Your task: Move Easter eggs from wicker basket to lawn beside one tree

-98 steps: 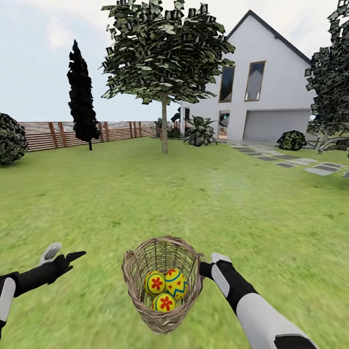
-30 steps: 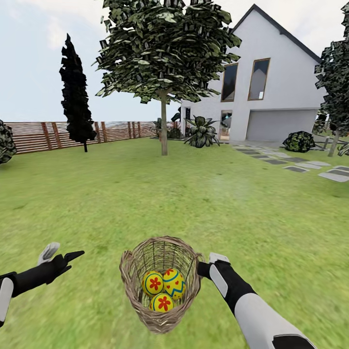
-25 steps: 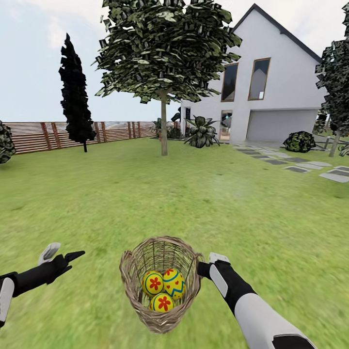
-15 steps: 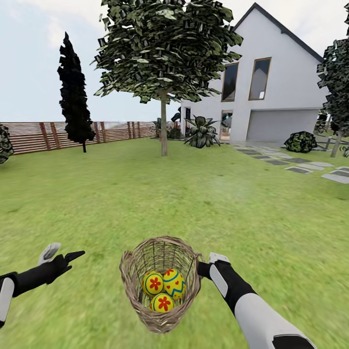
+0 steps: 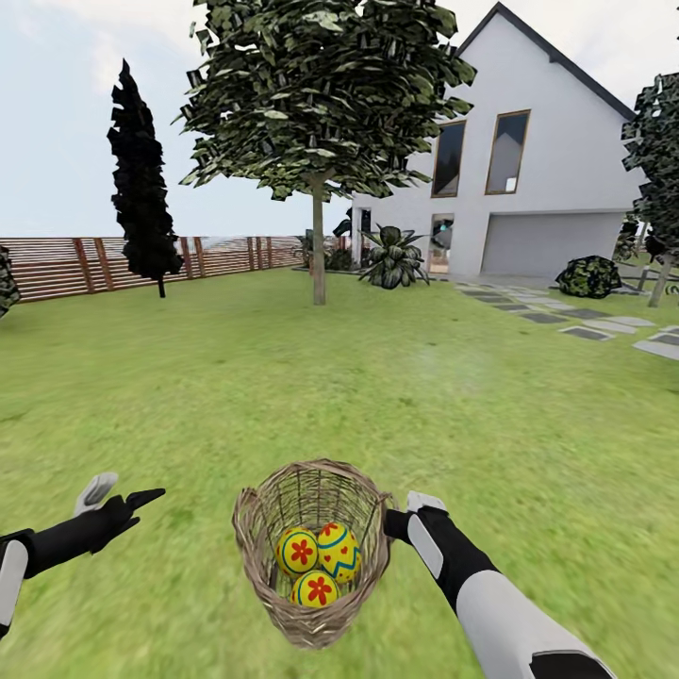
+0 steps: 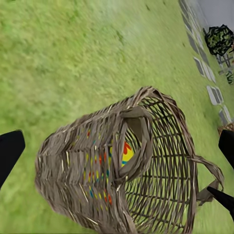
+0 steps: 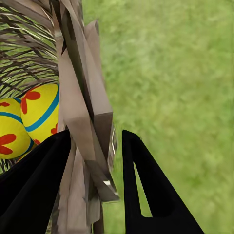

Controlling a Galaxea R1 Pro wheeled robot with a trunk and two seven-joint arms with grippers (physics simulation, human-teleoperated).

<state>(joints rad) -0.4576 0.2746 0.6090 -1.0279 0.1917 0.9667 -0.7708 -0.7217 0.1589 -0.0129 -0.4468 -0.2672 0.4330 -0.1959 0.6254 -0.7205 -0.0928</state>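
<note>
Carrying, not placing: all three small yellow Easter eggs (image 5: pixel 317 562), painted with red flowers and blue zigzag bands, sat in the bottom of the round, deep, open-woven tan wicker basket (image 5: pixel 256 547). No egg lay on the mottled green lawn (image 5: pixel 283 396), so none of the placing was done.

Basket contents: two eggs side by side, the third in front of them, nearer the robot, all touching. Nothing else showed inside. Through the weave in the left wrist view one egg's yellow and red (image 6: pixel 126 151) showed near the basket's handle loop.

The basket hung off the grass at the lower centre of the head view, mouth tipped toward the camera. The right gripper (image 7: pixel 95 165) was clamped on the basket's rim at its right side: the right wrist view had one black finger (image 7: pixel 34 190) inside the wall and the other outside, with the wicker between them. The left gripper (image 5: pixel 118 497) was spread wide and carried nothing, well apart from the basket on its left.

The tall tree with a straight grey-brown trunk and broad dark green crown (image 5: pixel 318 247) stood far ahead across the lawn, near its far edge. Left of it were a narrow dark cypress (image 5: pixel 140 189) and a brown slatted fence (image 5: pixel 226 256); behind and right, a white gabled house (image 5: pixel 538 170).

My read: remaining work was reaching a tree, then taking out all three eggs beside it.
</note>
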